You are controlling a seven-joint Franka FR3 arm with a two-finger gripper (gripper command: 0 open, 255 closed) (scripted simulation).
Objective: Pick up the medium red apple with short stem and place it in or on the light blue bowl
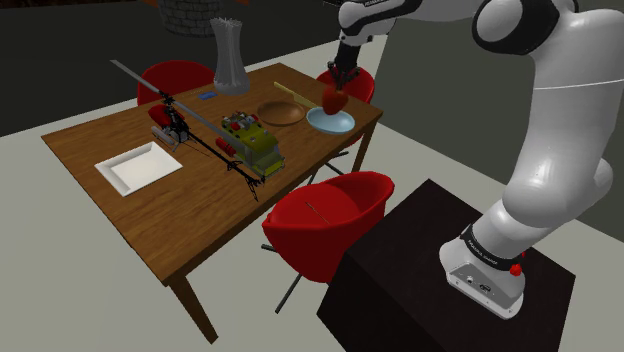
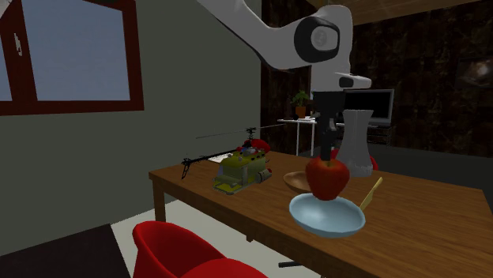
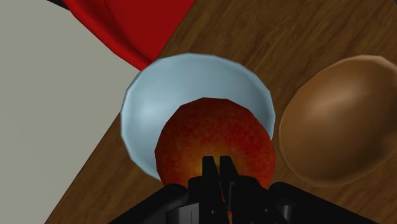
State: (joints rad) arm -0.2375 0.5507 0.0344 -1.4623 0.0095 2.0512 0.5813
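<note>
The apple [image 3: 213, 143] was red with fine orange mottling, shading to orange-yellow close to the gripper [image 3: 218, 164], which was all black. The bowl [image 3: 149, 108] was plain light blue. The shallow dish [image 3: 337, 121] was uniform mid-brown. The table [image 1: 200, 215] showed brown wood grain in long streaks. The near chair [image 1: 330, 215] was glossy red. The tray [image 1: 138, 167] was white and the vase [image 1: 229, 55] pale grey. The toy vehicle [image 1: 258, 148] was yellow-green. The helicopter [image 1: 175, 130] was black with red parts. The stand [image 1: 420, 270] was black, the arm [image 1: 560, 150] white with dark joints, and the floor [image 1: 60, 270] pale grey.
</note>
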